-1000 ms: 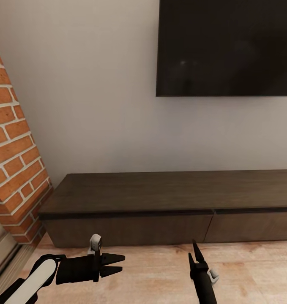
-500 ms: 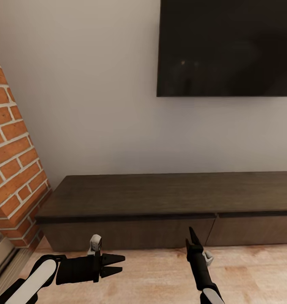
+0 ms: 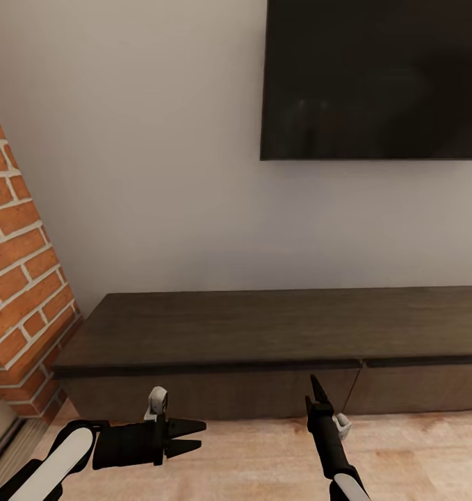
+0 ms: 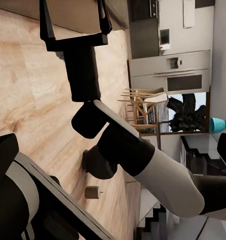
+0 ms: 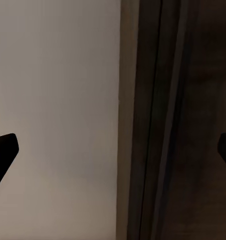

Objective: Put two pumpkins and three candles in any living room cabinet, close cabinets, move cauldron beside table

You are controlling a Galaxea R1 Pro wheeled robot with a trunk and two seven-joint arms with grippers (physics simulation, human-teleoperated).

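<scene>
Cabinet [image 3: 277, 334] closed, left fingers [image 3: 190, 433] spread — right fingers [image 3: 318, 391] spread near its front.

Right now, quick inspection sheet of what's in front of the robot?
Surface: bare top of the cabinet.
Job's things: cabinet with both drawer fronts flush shut; one candle on the floor in the left wrist view.
Clutter: nothing seen.
Hands: left hand open, empty; right hand open, pointing at the cabinet front.
Cables: nothing seen.
Surroundings: TV on the wall, brick wall at the left.
</scene>
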